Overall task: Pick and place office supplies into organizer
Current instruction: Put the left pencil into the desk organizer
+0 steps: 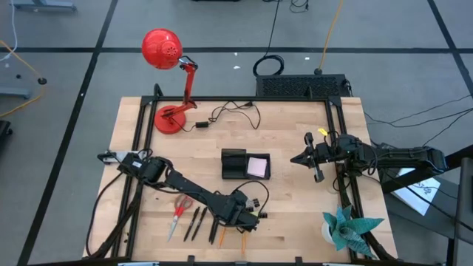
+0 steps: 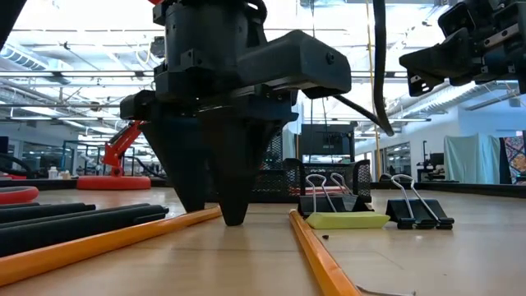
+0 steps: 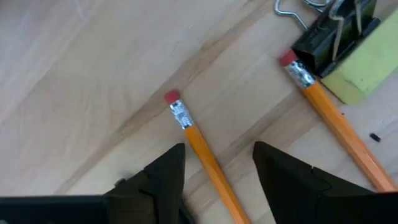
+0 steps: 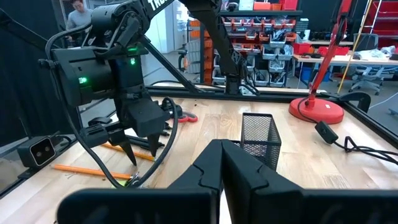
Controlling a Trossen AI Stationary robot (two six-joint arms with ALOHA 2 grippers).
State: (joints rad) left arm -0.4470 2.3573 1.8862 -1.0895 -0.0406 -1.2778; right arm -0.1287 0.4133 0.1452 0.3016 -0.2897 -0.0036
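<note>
My left gripper (image 1: 242, 212) is open and points down near the table's near edge, its tips low over the wood (image 2: 215, 205). Its two fingers stand on either side of an orange pencil (image 3: 198, 140) that lies flat on the table, eraser end ahead; I see no touch. A second pencil (image 3: 333, 121), black binder clips (image 2: 417, 210) and a yellow-green piece (image 2: 345, 219) lie close by. Red-handled scissors (image 1: 181, 209) and black pens (image 1: 194, 222) lie to the left. The black organizer (image 1: 235, 164) holds a pink-white pad (image 1: 257, 166). My right gripper (image 1: 316, 164) is shut and empty, raised at the right.
A red desk lamp (image 1: 168, 81) with its cable stands at the far left. A teal paper plant (image 1: 347, 227) stands at the near right corner. A black box with cables (image 1: 299, 86) sits at the far edge. The organizer's mesh compartment shows in the right wrist view (image 4: 257, 135).
</note>
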